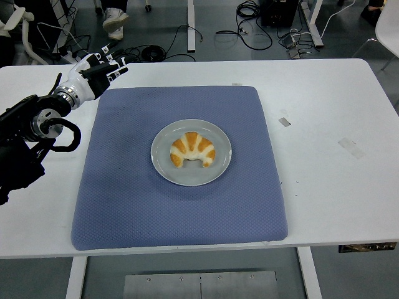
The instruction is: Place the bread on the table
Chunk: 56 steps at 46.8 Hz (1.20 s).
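Item 1: bread (192, 149), a croissant-shaped piece, golden brown with pale bands, its curved back toward the far side. It lies on the plate, roughly at the plate's centre, untouched by any robot hand.

Item 2: plate (163, 167), round, pale grey, the landmark for this entry. It rests near the middle of the mat.

Item 3: mat (124, 205), blue-grey, textured, square with rounded corners. It lies under the plate and spreads out from it on all sides, flat on the surface.

Item 4: surface (330, 187), white. Bare areas show to the right of the plate beyond the mat, with small pieces of tape (284, 121) on that side.

Item 5: left robot hand (100, 70), black and white, well apart from the plate, up and to the left of it, over the mat's far left corner. Fingers are loosely extended and hold nothing. Its black arm (28, 134) enters from the left edge.

Item 6: floor (218, 25), beyond the plate past the surface's far edge, with black cables (159, 53) and a person's shoe (115, 20).
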Tool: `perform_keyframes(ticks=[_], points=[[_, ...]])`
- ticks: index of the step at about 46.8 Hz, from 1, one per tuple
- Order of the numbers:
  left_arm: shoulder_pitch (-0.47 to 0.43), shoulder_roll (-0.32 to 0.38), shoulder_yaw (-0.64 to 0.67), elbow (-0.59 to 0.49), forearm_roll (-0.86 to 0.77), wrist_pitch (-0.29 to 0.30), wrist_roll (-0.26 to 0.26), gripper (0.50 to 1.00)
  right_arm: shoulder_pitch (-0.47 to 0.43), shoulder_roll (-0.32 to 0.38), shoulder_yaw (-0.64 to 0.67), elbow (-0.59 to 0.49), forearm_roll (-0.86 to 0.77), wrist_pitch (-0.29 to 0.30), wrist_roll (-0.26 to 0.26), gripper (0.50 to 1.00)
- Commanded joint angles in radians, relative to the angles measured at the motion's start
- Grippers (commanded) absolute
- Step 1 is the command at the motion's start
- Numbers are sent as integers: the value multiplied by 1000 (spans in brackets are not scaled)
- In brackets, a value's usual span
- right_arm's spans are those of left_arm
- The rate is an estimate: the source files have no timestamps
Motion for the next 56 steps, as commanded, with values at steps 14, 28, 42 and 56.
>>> perform_keyframes(ticks=[14,28,42,56], points=[[-1,-1,-9,0,-4,-2,3,983,0,0,-1,0,-1,0,0,1000],[-7,2,-25,3,-16,17,2,983,0,0,-1,0,0,0,0,1000],[10,0,-83,3,-15,14,-5,983,0,0,-1,0,0,0,0,1000],[11,5,-110,2,-21,4,-5,983,0,0,1,0,0,0,0,1000]])
